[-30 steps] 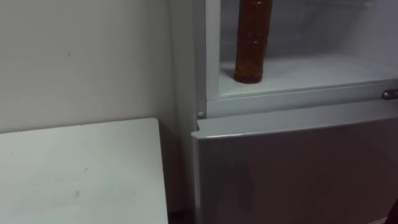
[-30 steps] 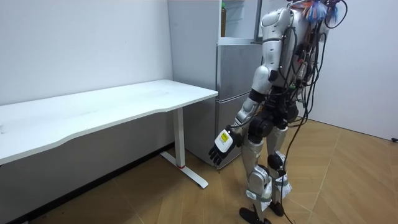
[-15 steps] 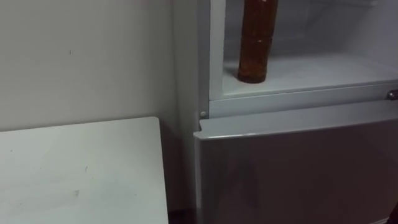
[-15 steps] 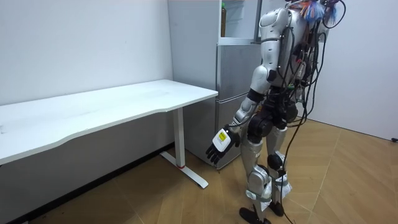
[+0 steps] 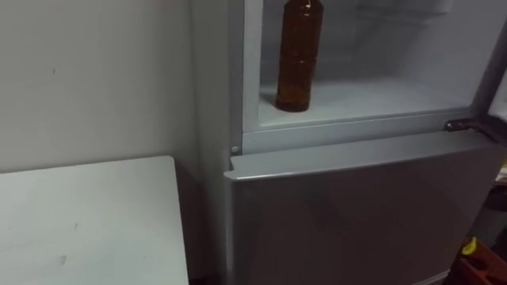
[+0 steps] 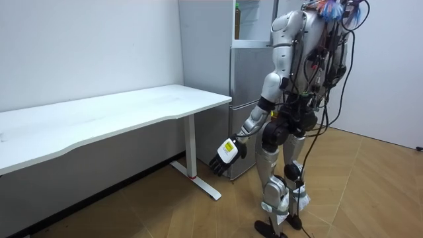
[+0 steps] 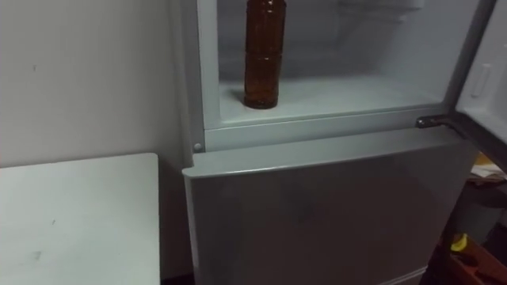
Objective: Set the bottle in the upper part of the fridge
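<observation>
A brown bottle [image 5: 299, 55] stands upright on the white floor of the upper fridge compartment [image 5: 372, 91], near its left wall, with nothing touching it. In the room view the bottle [image 6: 236, 23] shows inside the open compartment. I stand upright on the wooden floor, close in front of the fridge. My left hand [image 6: 223, 157] hangs low at my side, away from the fridge, its fingers relaxed and holding nothing.
The upper fridge door [image 7: 485, 75] stands open at the right, its hinge [image 7: 432, 121] by the compartment's front corner. The grey lower fridge door [image 5: 356, 214] is closed. A white table [image 5: 87, 222] stands left of the fridge against the wall.
The eye view has shifted, so the fridge sits further left in it. My left arm has swung a little toward the room view's left. The bottle has not moved.
</observation>
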You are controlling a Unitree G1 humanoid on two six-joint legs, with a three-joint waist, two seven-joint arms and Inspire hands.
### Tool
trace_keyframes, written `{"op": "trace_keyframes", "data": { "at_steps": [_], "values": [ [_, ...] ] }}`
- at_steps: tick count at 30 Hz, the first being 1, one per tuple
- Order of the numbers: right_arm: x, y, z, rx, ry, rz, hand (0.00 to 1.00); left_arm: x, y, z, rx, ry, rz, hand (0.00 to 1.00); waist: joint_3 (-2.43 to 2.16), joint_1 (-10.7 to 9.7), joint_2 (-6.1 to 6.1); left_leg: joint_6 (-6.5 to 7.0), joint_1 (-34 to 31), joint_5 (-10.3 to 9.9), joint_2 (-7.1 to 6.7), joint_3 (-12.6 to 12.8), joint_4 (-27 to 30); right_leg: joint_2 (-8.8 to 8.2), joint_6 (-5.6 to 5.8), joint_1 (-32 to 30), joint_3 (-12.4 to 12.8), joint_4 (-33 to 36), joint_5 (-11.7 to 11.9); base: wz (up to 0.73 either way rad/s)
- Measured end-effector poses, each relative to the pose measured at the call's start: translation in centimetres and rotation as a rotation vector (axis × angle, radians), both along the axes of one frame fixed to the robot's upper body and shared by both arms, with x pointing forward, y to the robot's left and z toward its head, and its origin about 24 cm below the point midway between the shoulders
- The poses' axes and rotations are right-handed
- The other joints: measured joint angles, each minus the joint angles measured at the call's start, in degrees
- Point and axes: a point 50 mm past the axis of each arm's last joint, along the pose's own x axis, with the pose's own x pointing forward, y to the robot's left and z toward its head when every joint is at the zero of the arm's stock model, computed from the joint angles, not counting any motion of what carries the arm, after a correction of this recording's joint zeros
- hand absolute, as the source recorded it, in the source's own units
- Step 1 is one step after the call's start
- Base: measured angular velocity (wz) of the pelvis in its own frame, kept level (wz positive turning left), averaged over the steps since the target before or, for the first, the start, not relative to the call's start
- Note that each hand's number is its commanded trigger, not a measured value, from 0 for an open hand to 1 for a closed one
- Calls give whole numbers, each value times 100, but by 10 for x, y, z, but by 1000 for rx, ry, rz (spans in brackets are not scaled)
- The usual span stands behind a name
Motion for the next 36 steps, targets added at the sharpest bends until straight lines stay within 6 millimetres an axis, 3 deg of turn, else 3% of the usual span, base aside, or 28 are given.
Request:
{"op": "trace_keyframes", "data": {
  "at_steps": [4, 11, 15, 21, 27, 33, 36],
  "values": [
    [18, -21, 30, -101, -100, -67, 0, -9, 2, 1, 17, 12, 19, 0, -10, -113, -56, 1, -38, 1, -1, 48, -3, 4, -2, -75, 53, 54, -1, -9],
    [33, -57, 85, -301, -189, -135, 0, -8, 6, 3, 40, 6, 28, 0, -6, -150, -154, 1, -30, -1, 8, 129, -30, 13, -7, -140, 112, 83, -11, -5],
    [44, -68, 119, -408, -256, -152, 0, -12, 9, 4, 50, 20, 38, 0, 9, -158, -238, 0, -32, -1, 16, 170, -33, 18, -10, -173, 136, 149, -11, -5],
    [60, -76, 151, -483, -343, -214, 0, -19, 12, 5, 65, 45, 45, 0, 14, -238, -381, 1, -31, -2, 20, 203, -33, 22, -10, -175, 121, 147, -11, 1],
    [66, -80, 197, -589, -464, -267, 0, -24, 13, 5, 71, 64, 46, 0, 16, -245, -356, 1, -15, -2, 26, 232, -32, 28, -14, -162, 124, 146, -6, -1],
    [68, -74, 213, -631, -502, -303, 0, -29, 13, 5, 86, 86, 55, 0, 10, -249, -207, 0, -15, -3, 29, 227, -36, 68, -16, -176, 138, 149, -8, 0],
    [68, -73, 215, -647, -499, -311, 0, -29, 13, 5, 84, 91, 50, 0, 15, -246, -188, -3, -25, -2, 30, 231, -34, 76, -27, -195, 149, 149, -19, 0]
  ]
}}
